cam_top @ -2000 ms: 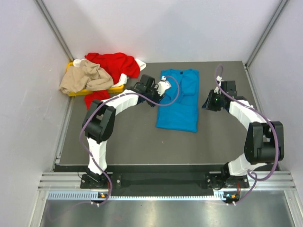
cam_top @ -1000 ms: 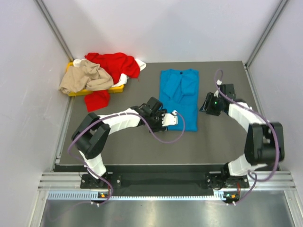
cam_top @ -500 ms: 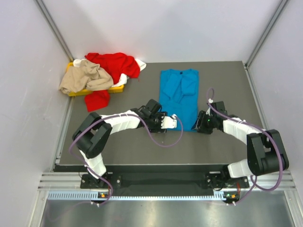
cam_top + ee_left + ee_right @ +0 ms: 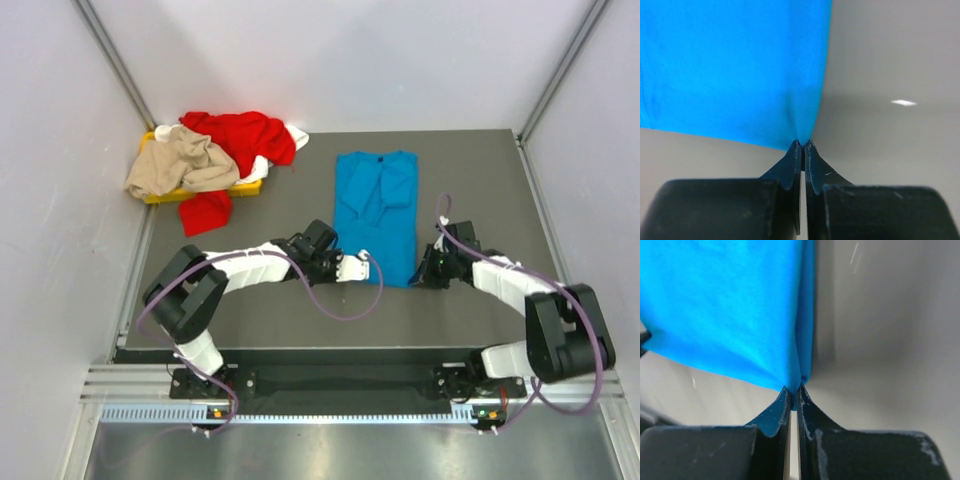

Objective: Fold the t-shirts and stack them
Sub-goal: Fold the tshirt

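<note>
The bright blue t-shirt [image 4: 378,212] lies flat in the middle of the dark mat, sleeves folded in, collar at the far end. My left gripper [image 4: 358,262] is shut on its near left hem corner [image 4: 802,137]. My right gripper [image 4: 424,272] is shut on its near right hem corner [image 4: 799,380]. Both pinch the cloth low at the mat. The red t-shirt [image 4: 235,140], the beige t-shirt [image 4: 180,165] and a bit of white cloth [image 4: 258,168] lie heaped at the far left.
A yellow tray [image 4: 165,193] sits under the heap at the far left corner. The red shirt hangs over the tray onto the mat [image 4: 300,310]. Grey walls close in both sides and the back.
Both grippers moved from beside the shirt's middle down to its near hem corners and shut on them. The near hem is drawn slightly narrower.
</note>
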`<action>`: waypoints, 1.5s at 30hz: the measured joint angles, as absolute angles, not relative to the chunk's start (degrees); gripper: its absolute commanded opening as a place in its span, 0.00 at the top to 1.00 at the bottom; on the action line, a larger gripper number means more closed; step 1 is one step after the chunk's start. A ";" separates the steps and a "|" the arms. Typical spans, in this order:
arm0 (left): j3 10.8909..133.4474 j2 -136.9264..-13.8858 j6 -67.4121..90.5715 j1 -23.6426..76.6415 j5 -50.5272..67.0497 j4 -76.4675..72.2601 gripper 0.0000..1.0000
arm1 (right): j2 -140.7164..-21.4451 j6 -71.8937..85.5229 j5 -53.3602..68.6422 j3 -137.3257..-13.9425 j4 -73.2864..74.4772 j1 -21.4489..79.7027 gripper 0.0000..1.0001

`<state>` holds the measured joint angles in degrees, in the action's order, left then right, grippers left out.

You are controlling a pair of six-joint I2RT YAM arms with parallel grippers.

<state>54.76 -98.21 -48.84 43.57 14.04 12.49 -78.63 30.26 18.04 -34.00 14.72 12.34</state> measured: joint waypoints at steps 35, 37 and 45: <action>112.84 -128.11 -36.14 24.49 17.76 35.48 1.00 | -116.68 21.32 24.27 -92.36 33.85 5.15 1.00; 113.21 -129.23 -35.70 24.45 16.99 34.28 1.00 | -118.74 21.96 24.23 -94.59 33.43 4.97 1.00; 113.23 -131.11 -32.99 24.51 16.60 27.40 1.00 | -118.98 25.39 22.96 -93.06 29.23 3.90 1.00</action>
<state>113.23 -131.11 -32.99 24.51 16.60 27.40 -118.98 25.39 22.96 -93.06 29.23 3.90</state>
